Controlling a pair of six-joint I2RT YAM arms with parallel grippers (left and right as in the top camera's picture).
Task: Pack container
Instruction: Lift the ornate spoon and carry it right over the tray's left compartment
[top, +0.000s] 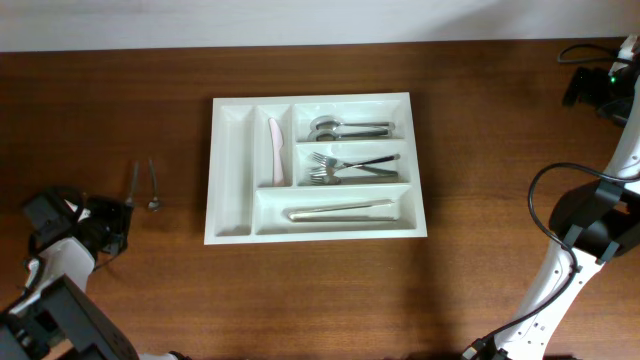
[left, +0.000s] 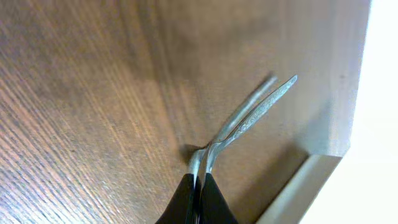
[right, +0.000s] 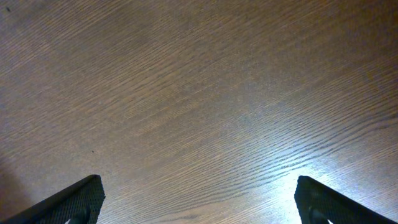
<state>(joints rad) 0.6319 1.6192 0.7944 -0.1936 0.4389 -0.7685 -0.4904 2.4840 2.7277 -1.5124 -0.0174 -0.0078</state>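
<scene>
tray (top: 231, 107): white, five compartments, mid tabletop, a bit nearer the far edge than the near one
tray contents: pink knife (top: 275, 150) in the second narrow slot; spoons (top: 345, 128) in the far long slot; forks (top: 345, 165) in the middle long slot; long metal pieces (top: 340, 211) in the near long slot, type unclear
metal utensils (top: 152, 188): two thin ones, lying toward the left edge of the tabletop, well apart from the tray; handles fan out from the jaw tips in the left wrist view (left: 249, 118)
left jaws: pressed together, pinching the near end of one metal utensil, low over the tabletop by the middle of the left edge
right jaws: spread wide, nothing between them, only bare wood below
tabletop (top: 500, 300): dark brown wood grain
</scene>
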